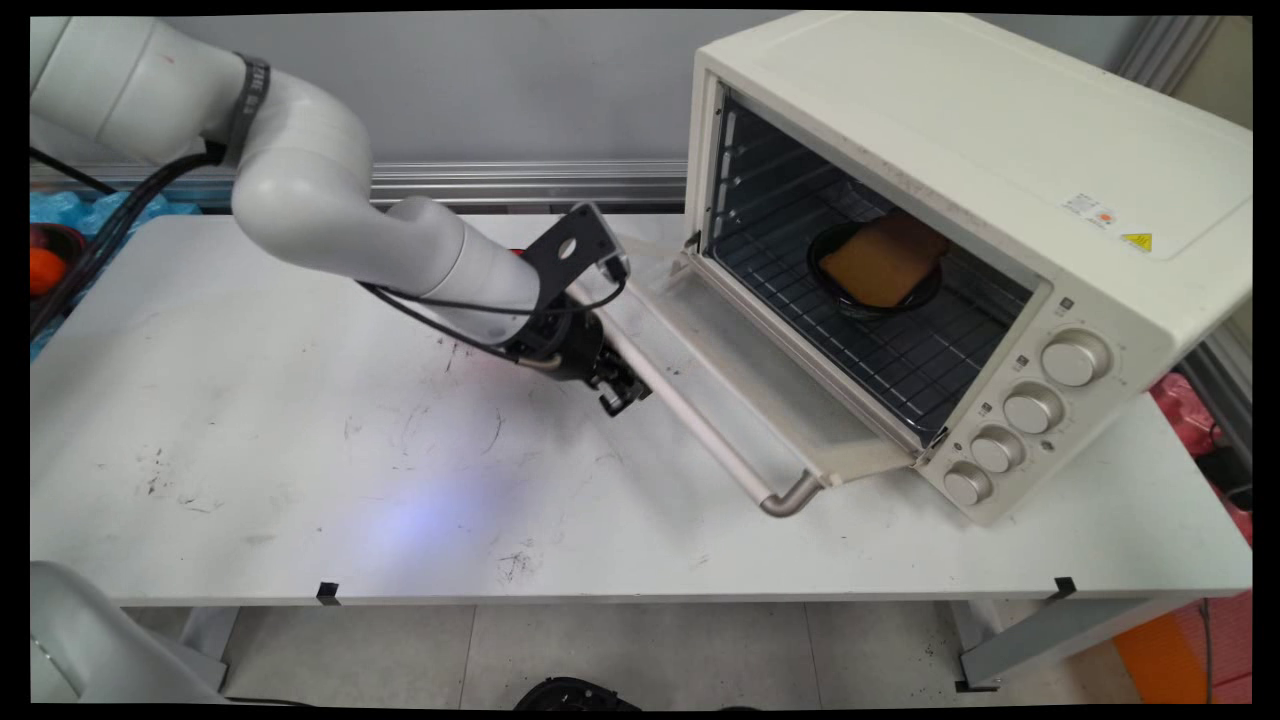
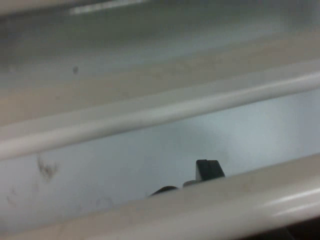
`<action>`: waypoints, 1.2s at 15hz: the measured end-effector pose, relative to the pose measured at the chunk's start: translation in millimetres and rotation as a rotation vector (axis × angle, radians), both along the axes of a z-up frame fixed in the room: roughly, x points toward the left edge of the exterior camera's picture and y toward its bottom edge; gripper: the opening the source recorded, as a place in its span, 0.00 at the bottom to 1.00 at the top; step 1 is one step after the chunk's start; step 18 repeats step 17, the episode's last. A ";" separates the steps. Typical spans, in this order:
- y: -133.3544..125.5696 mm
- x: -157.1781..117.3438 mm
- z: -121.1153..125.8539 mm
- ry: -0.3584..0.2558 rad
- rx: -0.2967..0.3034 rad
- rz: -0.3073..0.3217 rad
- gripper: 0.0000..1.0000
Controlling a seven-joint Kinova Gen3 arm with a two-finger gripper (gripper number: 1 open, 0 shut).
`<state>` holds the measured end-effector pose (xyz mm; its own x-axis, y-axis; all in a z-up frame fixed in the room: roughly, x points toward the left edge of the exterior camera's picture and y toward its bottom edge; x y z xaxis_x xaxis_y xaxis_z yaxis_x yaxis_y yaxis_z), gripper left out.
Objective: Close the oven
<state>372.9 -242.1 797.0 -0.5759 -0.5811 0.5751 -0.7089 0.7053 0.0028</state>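
Note:
A cream toaster oven (image 1: 960,150) stands on the right of the white table (image 1: 300,480). Its door (image 1: 740,370) is folded down flat, and the pale bar handle (image 1: 690,415) runs along the door's outer edge. On the wire rack inside, a black dish (image 1: 850,300) holds a brown slab (image 1: 885,262). My gripper (image 1: 622,392) is low at the handle's left part, right against the bar. In the hand view the handle (image 2: 200,210) crosses the bottom very close, and a black bit of the gripper (image 2: 208,170) shows just past it.
Several round knobs (image 1: 1075,358) line the oven's front right panel. Blue plastic (image 1: 70,210) and an orange object (image 1: 45,270) lie beyond the table's left end. A red bag (image 1: 1190,410) sits off the right end.

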 end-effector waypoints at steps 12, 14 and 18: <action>-39.1 -32.2 54.8 0.094 -0.134 0.007 0.00; -45.9 -37.5 63.4 0.111 -0.154 0.008 0.00; -58.6 -47.0 79.4 0.140 -0.191 0.010 0.00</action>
